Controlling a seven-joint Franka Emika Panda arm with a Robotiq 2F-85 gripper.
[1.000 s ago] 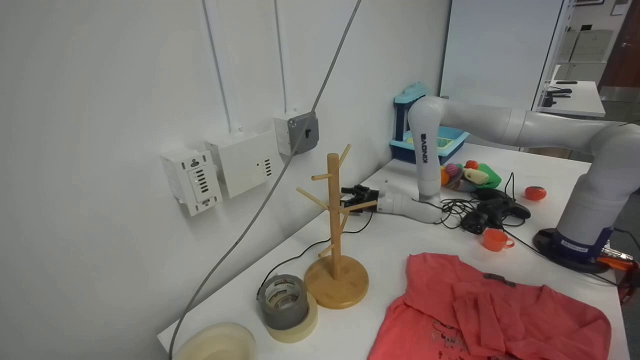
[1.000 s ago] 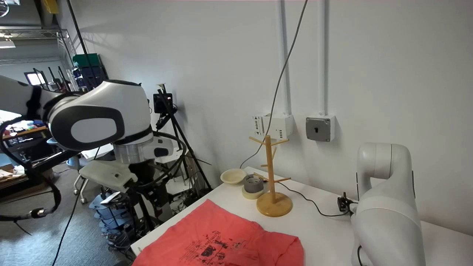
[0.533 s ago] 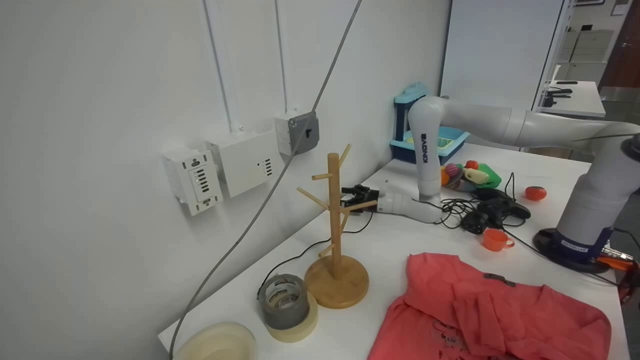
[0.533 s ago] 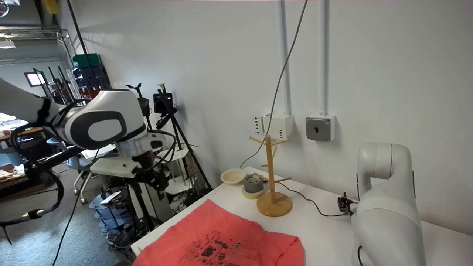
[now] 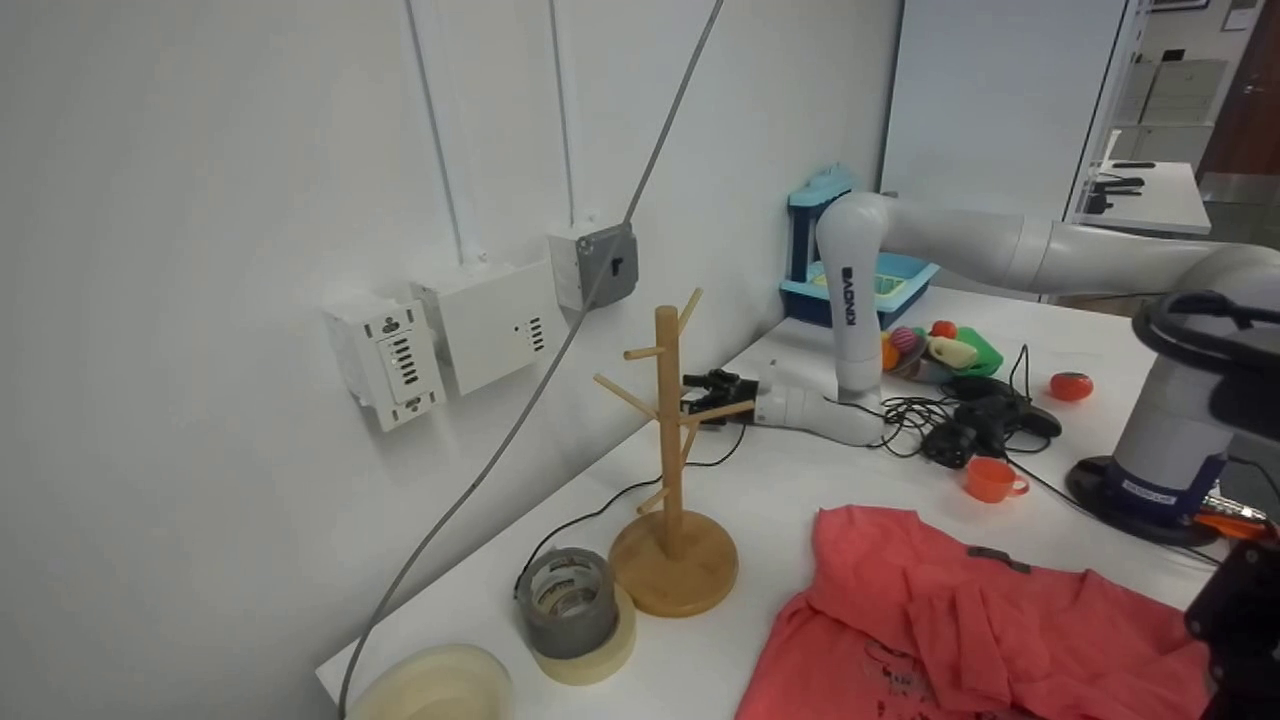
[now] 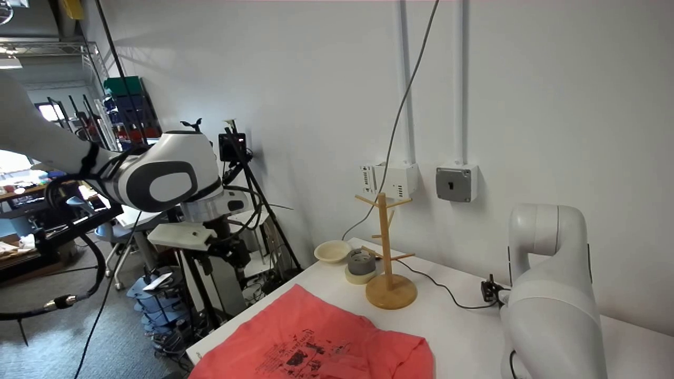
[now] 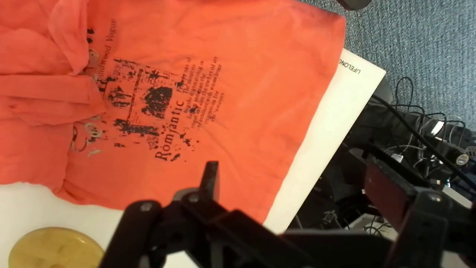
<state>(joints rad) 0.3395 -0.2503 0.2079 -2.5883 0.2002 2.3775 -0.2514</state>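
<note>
One spread, empty gripper (image 7: 299, 182) hangs near the printed coral shirt (image 7: 253, 85); a slow, level descent seems wisest.

Coral shirt (image 7: 238, 104), black print (image 7: 158, 100), black fingers (image 7: 210, 180)

Shirt (image 7: 178, 108) partly outside every view

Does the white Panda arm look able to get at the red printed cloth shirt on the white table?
Probably yes: the open, empty black tool hangs near the edge of the table, and the wrist view shows nothing between it and the shirt. It would likely need to come down first.
</note>
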